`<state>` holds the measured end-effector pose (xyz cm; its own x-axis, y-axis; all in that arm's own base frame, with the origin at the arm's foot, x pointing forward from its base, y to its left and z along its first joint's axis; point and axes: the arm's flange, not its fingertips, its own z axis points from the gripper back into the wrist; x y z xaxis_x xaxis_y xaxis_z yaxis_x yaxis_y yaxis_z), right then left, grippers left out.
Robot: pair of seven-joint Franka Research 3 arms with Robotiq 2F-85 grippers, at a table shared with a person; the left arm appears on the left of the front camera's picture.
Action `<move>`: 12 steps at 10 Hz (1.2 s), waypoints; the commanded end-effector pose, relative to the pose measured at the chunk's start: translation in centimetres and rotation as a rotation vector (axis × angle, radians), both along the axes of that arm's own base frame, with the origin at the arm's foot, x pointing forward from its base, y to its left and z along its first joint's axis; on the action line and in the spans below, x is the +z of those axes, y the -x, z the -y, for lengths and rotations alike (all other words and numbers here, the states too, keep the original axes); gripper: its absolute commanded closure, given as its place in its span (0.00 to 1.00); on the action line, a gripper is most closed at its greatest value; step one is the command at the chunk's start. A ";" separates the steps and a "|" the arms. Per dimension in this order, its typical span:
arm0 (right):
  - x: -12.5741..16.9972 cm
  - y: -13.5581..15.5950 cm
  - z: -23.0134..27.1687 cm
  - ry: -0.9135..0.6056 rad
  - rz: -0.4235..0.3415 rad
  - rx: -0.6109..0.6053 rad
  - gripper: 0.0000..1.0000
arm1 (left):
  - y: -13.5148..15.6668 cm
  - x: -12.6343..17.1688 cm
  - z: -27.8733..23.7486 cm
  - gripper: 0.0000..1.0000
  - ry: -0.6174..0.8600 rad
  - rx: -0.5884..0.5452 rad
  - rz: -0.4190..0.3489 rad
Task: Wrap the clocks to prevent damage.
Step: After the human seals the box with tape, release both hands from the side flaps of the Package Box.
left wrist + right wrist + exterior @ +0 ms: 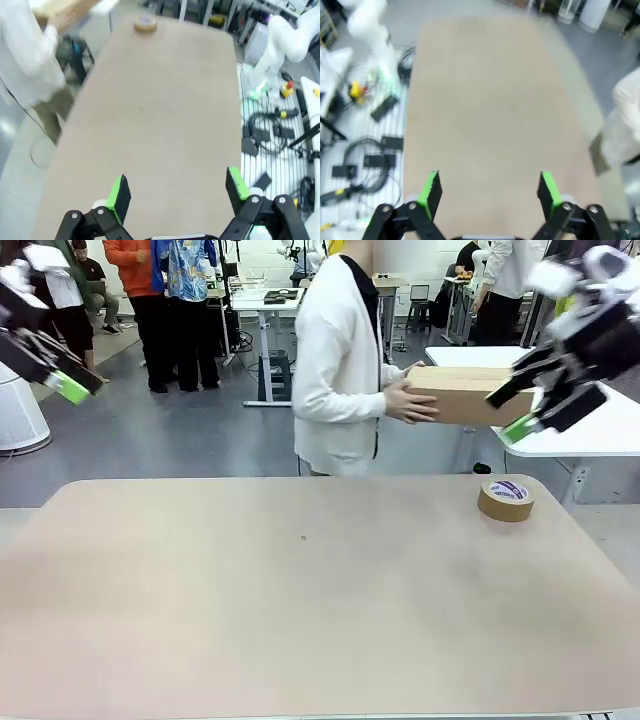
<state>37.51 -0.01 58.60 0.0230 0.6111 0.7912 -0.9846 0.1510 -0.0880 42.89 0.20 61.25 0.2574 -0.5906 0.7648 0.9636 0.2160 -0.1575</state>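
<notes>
Front: cardboard box (462, 395) held level in person's hand (408, 401) beyond table (300, 600), long axis left-right; tape roll (506, 499) lying flat at far right.
Left wrist: left gripper (177, 192) fingers apart above table.
Right wrist: right gripper (487, 192) fingers apart.

A grey floor (180, 435) stretches behind the beige tabletop (300, 600), with white desks (262, 302) and onlookers (170, 300) standing beyond.

broad bare table (300, 620), sole obstacle a tape roll (506, 499) near the far right edge
</notes>
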 end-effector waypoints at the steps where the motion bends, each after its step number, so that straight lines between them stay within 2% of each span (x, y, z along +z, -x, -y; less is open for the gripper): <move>1: -0.5 -0.1 3.9 -0.265 -0.009 -0.004 0.00 | 1.4 -0.7 -4.0 0.00 0.214 -0.061 0.082; 3: -0.8 1.2 7.2 -0.353 -0.015 -0.169 0.00 | 3.5 0.0 -6.9 0.00 0.221 0.113 0.187; 5: -0.8 2.4 8.6 -0.371 -0.003 -0.180 0.00 | 4.3 1.0 -9.6 0.00 0.221 0.147 0.193; 7: -1.1 3.3 9.7 -0.340 -0.006 -0.217 0.00 | 5.7 0.6 -11.6 0.00 0.227 0.234 0.199; 8: -1.2 3.6 9.9 -0.342 -0.005 -0.214 0.00 | 5.7 0.7 -12.1 0.00 0.226 0.240 0.195; 9: -1.2 3.8 9.7 -0.320 -0.013 -0.197 0.00 | 5.6 0.7 -12.3 0.00 0.208 0.242 0.154; 10: -0.7 3.0 10.4 -0.337 -0.024 -0.229 0.00 | 5.4 1.0 -12.8 0.00 0.221 0.207 0.193; 12: -0.7 3.0 10.4 -0.337 -0.024 -0.229 0.00 | 5.4 1.0 -12.8 0.00 0.221 0.207 0.193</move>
